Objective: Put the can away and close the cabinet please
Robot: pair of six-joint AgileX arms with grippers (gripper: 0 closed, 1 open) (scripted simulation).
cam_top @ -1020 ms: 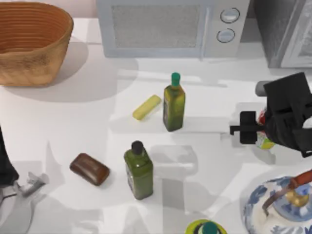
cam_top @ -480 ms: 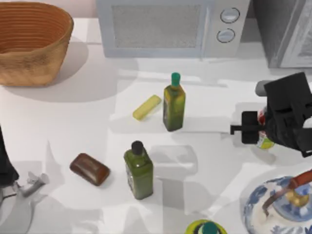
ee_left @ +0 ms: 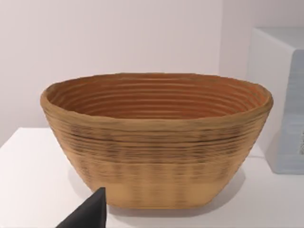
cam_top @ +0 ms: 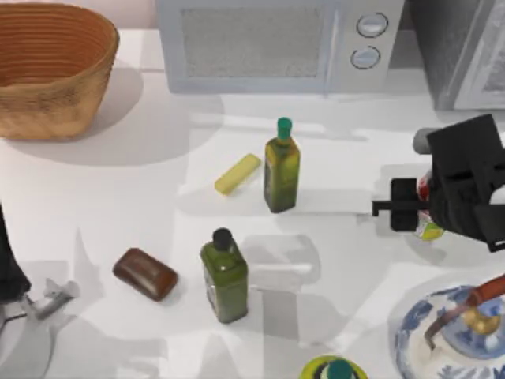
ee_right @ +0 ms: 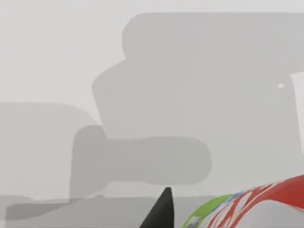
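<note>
The can [cam_top: 428, 230] stands at the table's right side, its red and white body and yellow-green base peeking out from under my right gripper [cam_top: 424, 207], which is shut on it. In the right wrist view the can [ee_right: 266, 204] lies close beside one dark fingertip [ee_right: 161, 211]. The cabinet [cam_top: 446, 47], dark grey with a pale framed door panel [cam_top: 489, 71], stands at the back right corner. My left arm [cam_top: 8, 268] is parked at the front left edge; one fingertip [ee_left: 90, 214] shows in its wrist view.
A white microwave [cam_top: 276, 43] stands at the back centre and a wicker basket [cam_top: 47, 71] at the back left. Two green bottles [cam_top: 281, 166] [cam_top: 225, 275], a yellow bar [cam_top: 237, 174] and a brown bar [cam_top: 145, 274] lie mid-table. A blue-and-white teapot [cam_top: 450, 332] sits front right.
My right gripper and the can have shifted very slightly toward the back of the table. Everything else stays put.
</note>
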